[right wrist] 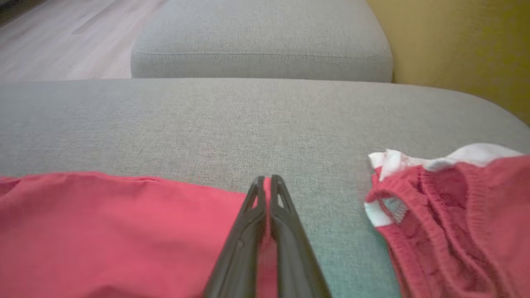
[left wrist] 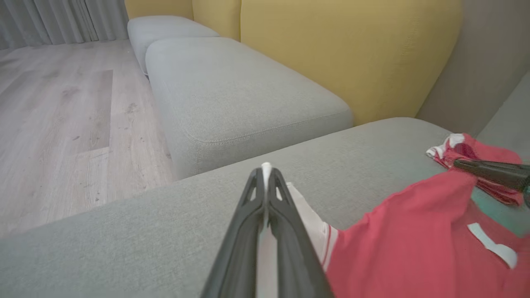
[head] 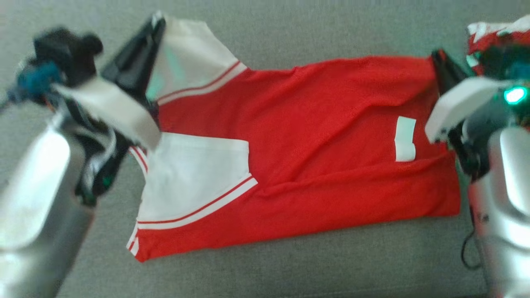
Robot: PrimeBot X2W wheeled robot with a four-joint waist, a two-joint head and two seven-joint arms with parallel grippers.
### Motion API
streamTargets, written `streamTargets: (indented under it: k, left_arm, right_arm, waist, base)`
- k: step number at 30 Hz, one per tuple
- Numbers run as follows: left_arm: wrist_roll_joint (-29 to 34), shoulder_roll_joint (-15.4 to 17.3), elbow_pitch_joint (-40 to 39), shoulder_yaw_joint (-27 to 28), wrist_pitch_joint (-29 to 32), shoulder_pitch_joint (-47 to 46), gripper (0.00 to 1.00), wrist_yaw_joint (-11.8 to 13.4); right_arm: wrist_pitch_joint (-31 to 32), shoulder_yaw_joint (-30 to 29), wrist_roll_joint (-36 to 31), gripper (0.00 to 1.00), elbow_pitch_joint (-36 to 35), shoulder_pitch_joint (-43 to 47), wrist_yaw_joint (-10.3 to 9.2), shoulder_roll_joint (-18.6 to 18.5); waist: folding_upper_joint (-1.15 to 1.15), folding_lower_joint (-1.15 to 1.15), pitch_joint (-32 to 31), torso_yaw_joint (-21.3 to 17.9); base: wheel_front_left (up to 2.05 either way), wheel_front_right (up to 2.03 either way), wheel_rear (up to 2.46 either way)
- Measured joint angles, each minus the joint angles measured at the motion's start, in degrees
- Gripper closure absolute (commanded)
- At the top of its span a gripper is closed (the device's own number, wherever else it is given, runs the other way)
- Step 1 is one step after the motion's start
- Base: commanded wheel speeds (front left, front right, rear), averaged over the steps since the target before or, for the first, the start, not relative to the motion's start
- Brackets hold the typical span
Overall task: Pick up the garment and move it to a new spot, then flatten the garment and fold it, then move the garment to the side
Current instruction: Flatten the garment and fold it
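A grey fabric sofa seat (left wrist: 124,231) with a fine woven texture fills the foreground, broad and flat. Just past it sits a second grey seat cushion (left wrist: 232,91) with a stitched seam around its edge, and farther off a third, smaller cushion (left wrist: 161,27) in a paler grey. Mustard-yellow back cushions (left wrist: 352,54) stand upright behind the seats. Beside them rises a grey-brown upright surface (left wrist: 484,62); whether it is wall or upholstery is unclear. Pale wood-plank flooring (left wrist: 54,124) stretches away to grey pleated curtains (left wrist: 62,20) hanging to the floor. The light is soft and even.
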Motion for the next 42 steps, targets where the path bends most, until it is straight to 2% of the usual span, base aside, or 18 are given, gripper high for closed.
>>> streamTargets:
  k: [6, 13, 18, 24, 25, 26, 27, 28, 33, 36, 42]
  left_arm:
    - [-1.46, 0.78, -6.91, -0.34, -1.14, 12.38, 1.0, 2.68]
    - [-3.14, 0.93, -9.03, -0.15, -5.39, 25.5, 1.0, 6.55]
    - [-4.01, -1.01, -8.8, -0.82, -8.86, 32.42, 1.0, 7.62]
    - [-4.36, -3.59, -4.79, -2.33, -13.46, 36.56, 1.0, 7.57]
    - [-4.57, -4.3, -3.74, -2.45, -14.69, 37.08, 1.0, 7.55]
    - [-4.58, -4.83, -2.75, -2.52, -15.93, 37.58, 0.71, 7.16]
    - [-4.74, -5.35, -1.78, -2.5, -17.22, 38.06, 0.07, 6.87]
    - [-4.89, -5.9, -0.87, -2.46, -18.62, 38.51, 0.0, 6.77]
    - [-4.92, -8.01, 2.71, -2.16, -24.43, 41.47, 0.0, 7.21]
    - [-4.91, -9.03, 3.92, -0.63, -27.53, 42.67, 0.0, 8.65]
    - [-3.3, -9.51, 4.54, 0.52, -29.8, 42.47, 0.0, 10.77]
  right_arm:
    - [-1.52, -1.24, 1.03, 1.0, -2.49, 7.89, 0.0, -0.3]
    - [-1.96, -4.65, 1.36, 1.0, -6.54, 15.74, 0.0, 0.04]
    - [-2.49, -6.09, 1.26, 1.0, -8.9, 20.82, 0.0, 1.96]
    - [-5.16, -7.79, 0.09, 1.0, -10.28, 24.27, 0.0, 3.59]
    - [-6.04, -8.2, -0.25, 0.84, -10.31, 24.9, 0.0, 3.91]
    - [-6.89, -8.77, -0.6, 0.7, -10.33, 25.62, 0.0, 4.26]
    - [-7.77, -9.21, -0.98, 0.16, -10.31, 26.32, 0.0, 4.6]
    - [-8.59, -9.58, -1.34, 0.0, -10.31, 27.1, 0.0, 4.99]
    - [-11.6, -12.3, -1.34, 0.0, -10.14, 30.75, 0.0, 6.38]
    - [-12.45, -14.14, -1.35, 0.0, -10.21, 32.21, 0.0, 6.89]
    - [-12.54, -15.32, -1.71, 0.0, -10.43, 33.38, 0.0, 6.95]
  waist:
    - [0.0, -0.01, -5.24, 1.38]
    - [0.0, -0.01, -10.56, 3.15]
    - [0.0, -0.01, -12.58, 3.89]
    - [0.0, 0.0, -13.65, 3.89]
    - [0.0, 0.0, -13.89, 3.86]
    - [0.0, 0.01, -14.16, 3.82]
    - [0.0, 0.01, -14.46, 3.79]
    - [0.0, 0.0, -14.81, 3.76]
    - [0.0, 0.0, -16.4, 3.56]
    - [0.0, 0.0, -17.07, 3.58]
    - [0.0, 0.0, -17.44, 3.97]
  base:
    - [0.0, 0.0, 0.0]
    - [0.0, 0.0, 0.0]
    - [0.0, 0.0, 0.0]
    - [0.0, 0.0, 0.0]
    - [0.0, 0.0, 0.0]
    - [0.0, 0.0, 0.0]
    - [0.0, 0.0, 0.0]
    - [0.0, 0.0, 0.0]
    - [0.0, 0.0, 0.0]
    - [0.0, 0.0, 0.0]
    - [0.0, 0.0, 0.0]
